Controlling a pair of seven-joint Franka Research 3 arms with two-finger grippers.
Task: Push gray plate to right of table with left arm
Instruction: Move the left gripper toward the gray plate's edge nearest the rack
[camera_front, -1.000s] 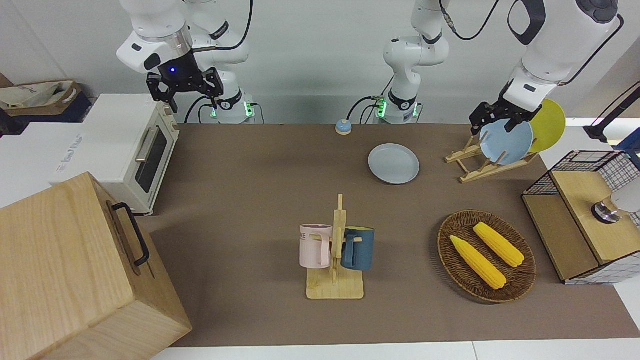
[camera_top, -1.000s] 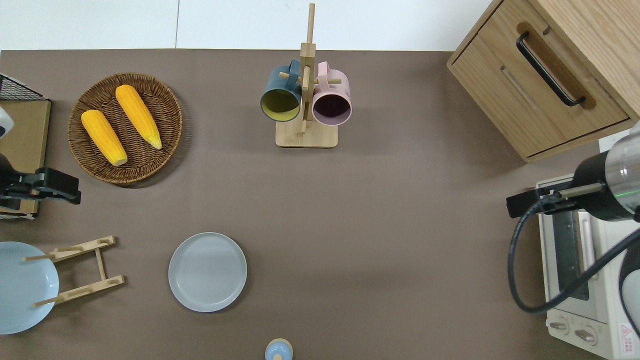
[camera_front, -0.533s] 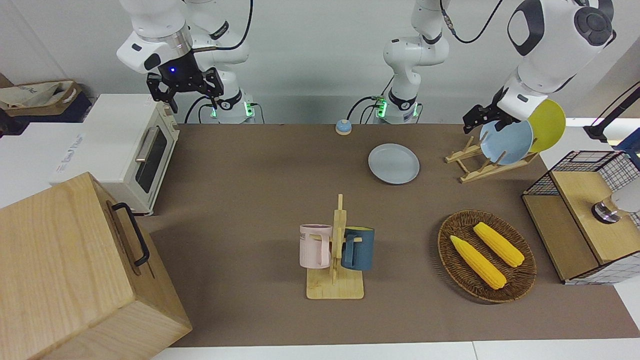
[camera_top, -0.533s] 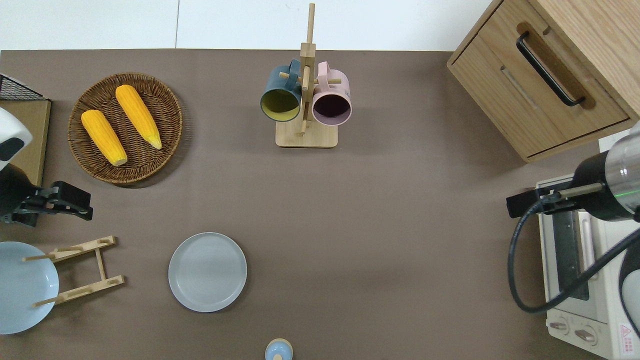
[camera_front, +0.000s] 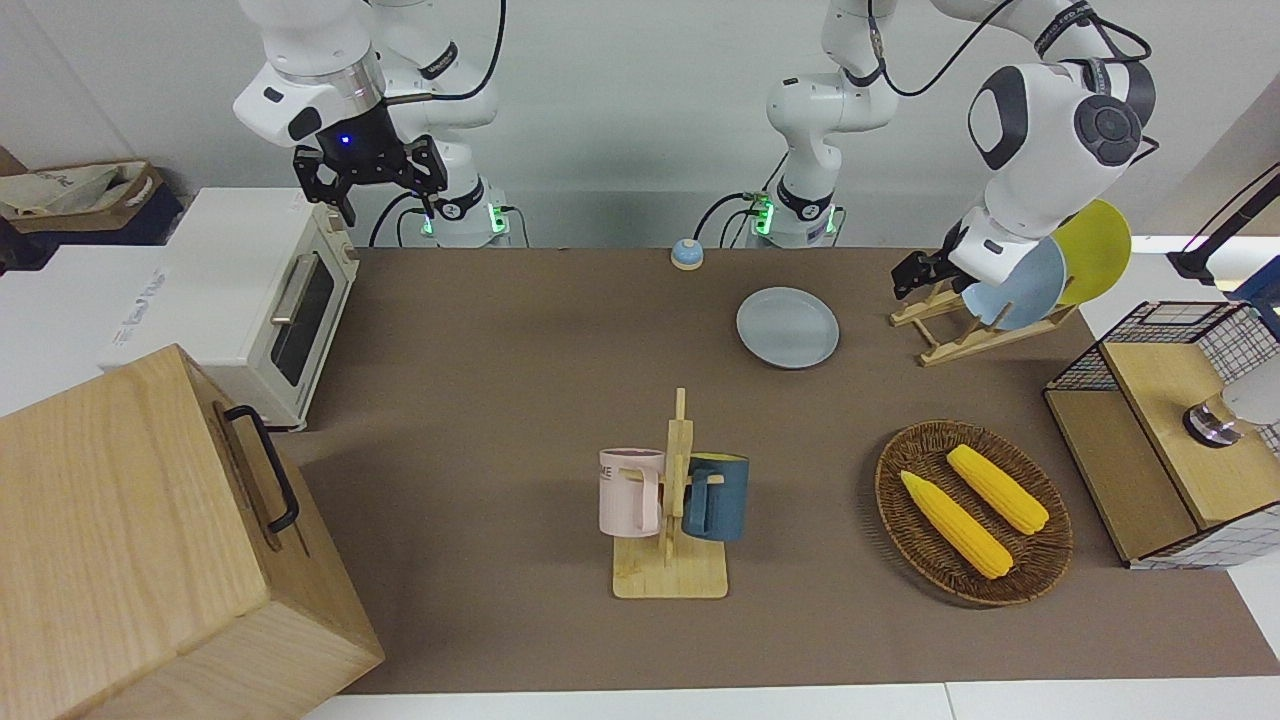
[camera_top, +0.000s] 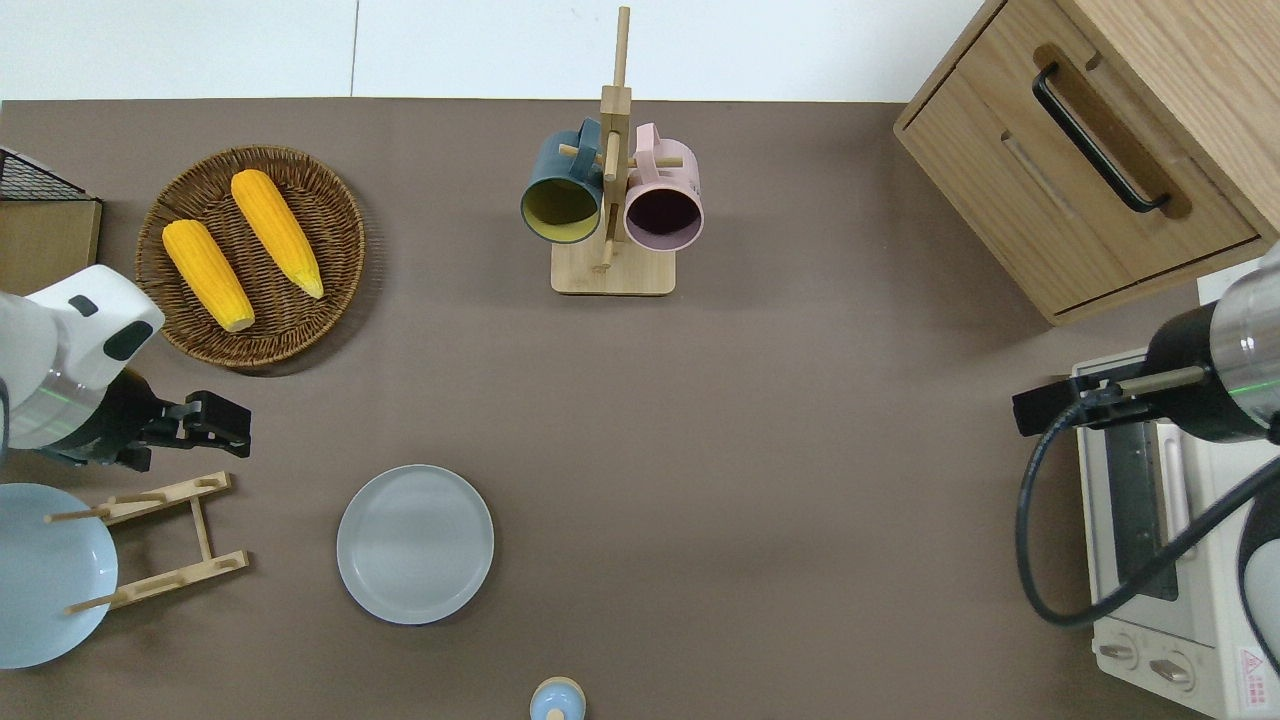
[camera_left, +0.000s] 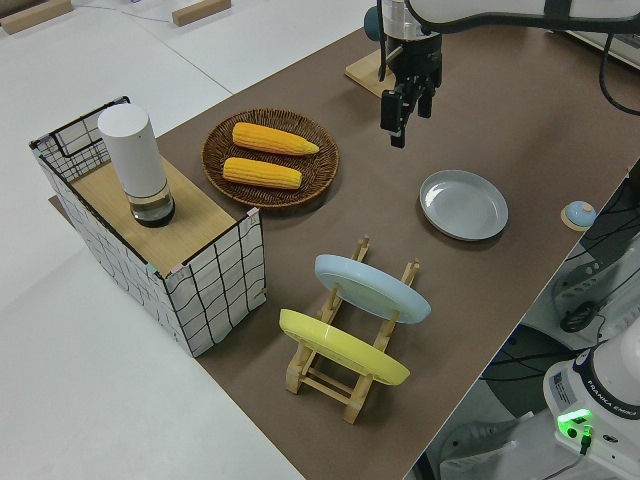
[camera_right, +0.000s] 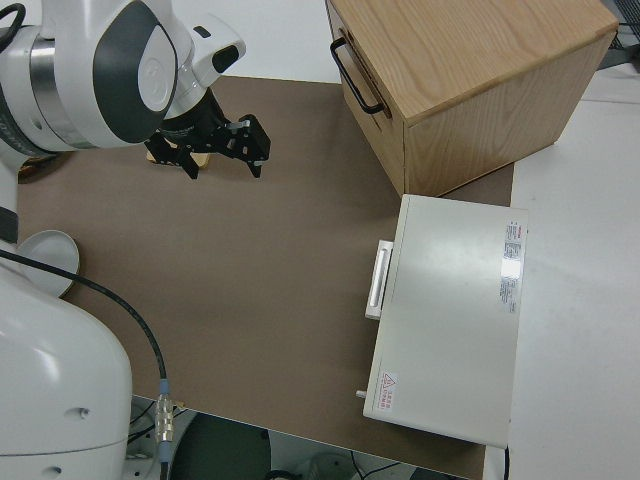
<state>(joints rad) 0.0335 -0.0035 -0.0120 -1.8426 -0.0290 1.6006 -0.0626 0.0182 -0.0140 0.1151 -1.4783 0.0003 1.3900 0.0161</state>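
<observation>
The gray plate (camera_front: 787, 327) lies flat on the brown table (camera_front: 480, 400), near the robots' edge; it also shows in the overhead view (camera_top: 415, 543) and the left side view (camera_left: 463, 204). My left gripper (camera_top: 215, 425) is open and empty. It hangs over bare table between the wicker basket and the wooden dish rack, apart from the plate on the side of the left arm's end of the table. It shows in the front view (camera_front: 915, 272) and the left side view (camera_left: 405, 110). My right gripper (camera_front: 368, 175) is parked and open.
The dish rack (camera_top: 191, 494) holds a sky-blue plate (camera_front: 1025, 290) and a yellow plate (camera_front: 1098, 248). The basket (camera_top: 250, 255) holds two corn cobs. A mug stand (camera_top: 610, 200) is mid-table. A wooden box (camera_front: 150, 540), a toaster oven (camera_front: 270, 300), a small bell (camera_top: 557, 700) and a wire crate (camera_front: 1170, 430) are also there.
My left arm has swung from over the left arm's end of the table toward the gray plate. The plate and the right arm have not moved.
</observation>
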